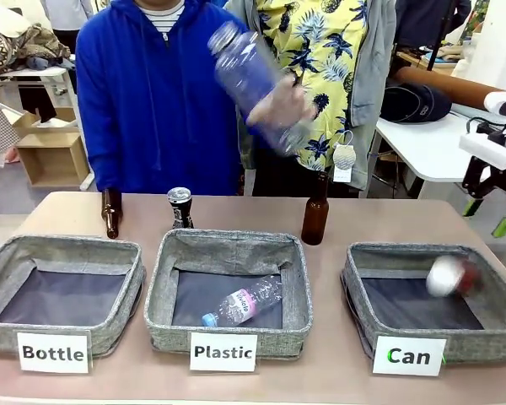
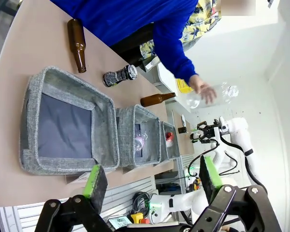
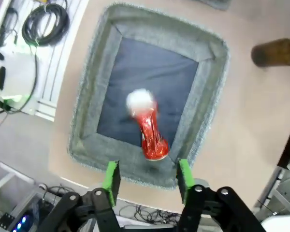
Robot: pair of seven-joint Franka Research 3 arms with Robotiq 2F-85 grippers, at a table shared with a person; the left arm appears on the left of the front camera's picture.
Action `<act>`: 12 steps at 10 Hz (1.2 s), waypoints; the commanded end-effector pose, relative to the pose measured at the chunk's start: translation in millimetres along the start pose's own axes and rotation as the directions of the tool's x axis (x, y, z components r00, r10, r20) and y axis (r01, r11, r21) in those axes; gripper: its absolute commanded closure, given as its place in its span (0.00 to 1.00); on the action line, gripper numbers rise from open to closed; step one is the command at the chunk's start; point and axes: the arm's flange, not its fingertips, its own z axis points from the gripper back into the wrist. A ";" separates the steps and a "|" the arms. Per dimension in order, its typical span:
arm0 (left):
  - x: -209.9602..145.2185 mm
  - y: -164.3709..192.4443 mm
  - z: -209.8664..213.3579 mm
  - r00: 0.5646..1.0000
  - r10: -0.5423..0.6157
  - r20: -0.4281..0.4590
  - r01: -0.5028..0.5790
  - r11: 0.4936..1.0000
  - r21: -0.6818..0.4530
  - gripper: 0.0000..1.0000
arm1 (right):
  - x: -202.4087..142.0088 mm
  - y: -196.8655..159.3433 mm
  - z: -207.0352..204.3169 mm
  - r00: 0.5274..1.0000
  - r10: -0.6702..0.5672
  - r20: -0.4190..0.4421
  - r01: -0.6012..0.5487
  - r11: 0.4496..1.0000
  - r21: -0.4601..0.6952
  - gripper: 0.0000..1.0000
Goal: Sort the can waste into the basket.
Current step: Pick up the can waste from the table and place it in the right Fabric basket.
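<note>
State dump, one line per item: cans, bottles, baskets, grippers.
red can: crushed, blurred, inside the Can basket.
black can: upright on the table.
Plastic basket: holds a clear bottle lying down.
left brown bottle: lying on the table.
right brown bottle: upright on the table.
held bottle: tilted, blurred, in the person's hand.
left gripper: open.
right gripper: open, above the Can basket.

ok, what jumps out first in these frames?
A person's hand holds a motion-blurred clear plastic bottle high over the table's far side. The crushed red can, also blurred, is inside the "Can" basket, under the open right tool. The black can stands behind the "Plastic" basket.
</note>
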 end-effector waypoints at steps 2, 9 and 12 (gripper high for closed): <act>1.3 -1.0 1.1 1.000 -0.022 0.006 0.022 1.000 -0.020 0.00 | -6.7 -6.6 6.4 0.995 -0.019 0.103 0.015 0.999 0.034 0.00; 1.3 -1.0 1.1 1.000 -0.022 0.006 0.022 1.000 -0.020 0.00 | -20.5 -45.7 30.0 -0.383 -0.823 0.419 0.487 0.206 0.849 0.00; 1.3 -1.0 1.1 1.000 -0.022 0.006 0.022 1.000 -0.020 0.00 | -36.4 -67.3 6.3 -0.659 -0.751 0.037 0.161 -0.092 0.983 0.00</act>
